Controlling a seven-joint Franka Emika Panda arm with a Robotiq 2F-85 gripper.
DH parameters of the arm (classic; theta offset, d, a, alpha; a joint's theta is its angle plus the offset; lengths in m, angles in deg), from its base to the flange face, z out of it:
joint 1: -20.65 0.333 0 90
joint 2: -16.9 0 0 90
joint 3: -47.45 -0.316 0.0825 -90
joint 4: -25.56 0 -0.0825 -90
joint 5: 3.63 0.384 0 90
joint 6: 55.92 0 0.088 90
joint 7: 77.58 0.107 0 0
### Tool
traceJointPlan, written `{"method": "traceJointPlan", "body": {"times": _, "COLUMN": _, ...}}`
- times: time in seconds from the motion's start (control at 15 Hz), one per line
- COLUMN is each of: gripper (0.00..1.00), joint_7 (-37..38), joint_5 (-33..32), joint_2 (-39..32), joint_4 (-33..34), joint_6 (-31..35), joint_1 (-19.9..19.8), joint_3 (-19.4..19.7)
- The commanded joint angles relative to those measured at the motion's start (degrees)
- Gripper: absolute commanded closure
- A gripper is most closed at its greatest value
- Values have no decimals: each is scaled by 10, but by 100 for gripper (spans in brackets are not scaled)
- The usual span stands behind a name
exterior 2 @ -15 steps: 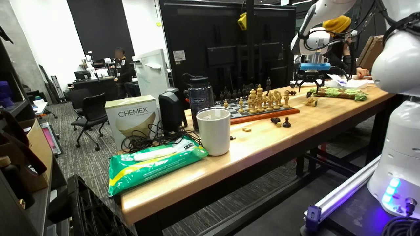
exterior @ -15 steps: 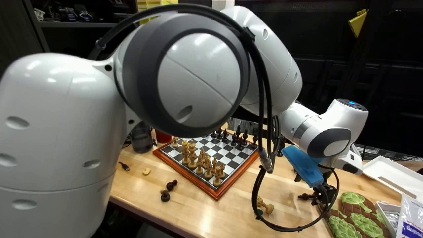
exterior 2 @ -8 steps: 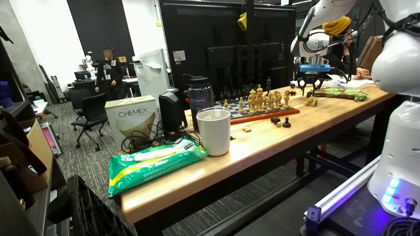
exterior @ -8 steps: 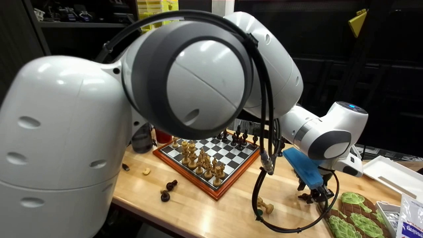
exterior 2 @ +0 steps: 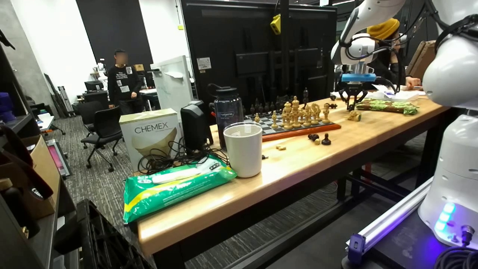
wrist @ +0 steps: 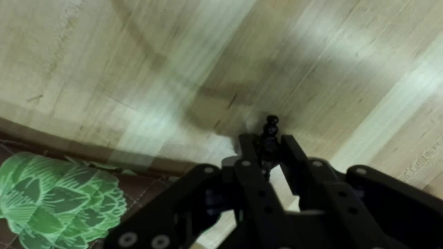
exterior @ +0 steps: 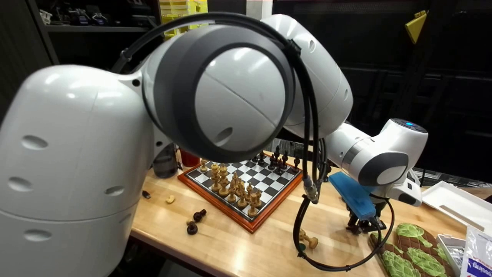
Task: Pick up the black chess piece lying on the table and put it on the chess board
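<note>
Your arm (exterior: pixel 240 96) is glossy white with dark grey joint rings (exterior: pixel 175 88), oval dimples (exterior: pixel 34 142) and black cables (exterior: pixel 303 79) strapped along it. Your black pincer (wrist: pixel 267 141) has round pale screws (wrist: pixel 127 239), a blue block (exterior: pixel 353 195) above; pale-blue lights (exterior 2: pixel 444 217) stripe your base (exterior 2: pixel 450 157).

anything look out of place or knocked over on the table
Yes: in both exterior views, a light chess piece lies on its side, off the chess board. A dark piece lies toppled too, near an upright dark pawn. That looks odd because other pieces stand upright on the board. I see no spill.
</note>
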Motion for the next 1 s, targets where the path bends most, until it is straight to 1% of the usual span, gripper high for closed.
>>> {"method": "traceJointPlan", "body": {"times": 0.0, "gripper": 94, "joint_7": -3, "joint_5": -18, "joint_2": 49, "joint_4": -35, "joint_6": -18, "joint_1": 8, "joint_3": -8}}
{"method": "traceJointPlan", "body": {"times": 0.4, "gripper": 94, "joint_7": -6, "joint_5": -71, "joint_2": 147, "joint_4": -113, "joint_6": -54, "joint_1": 54, "joint_3": -22}}
{"method": "traceJointPlan", "body": {"times": 0.73, "gripper": 94, "joint_7": -43, "joint_5": -129, "joint_2": 214, "joint_4": -161, "joint_6": -95, "joint_1": 85, "joint_3": -45}}
{"method": "traceJointPlan", "body": {"times": 0.93, "gripper": 94, "joint_7": -77, "joint_5": -147, "joint_2": 237, "joint_4": -175, "joint_6": -114, "joint_1": 91, "joint_3": -55}}
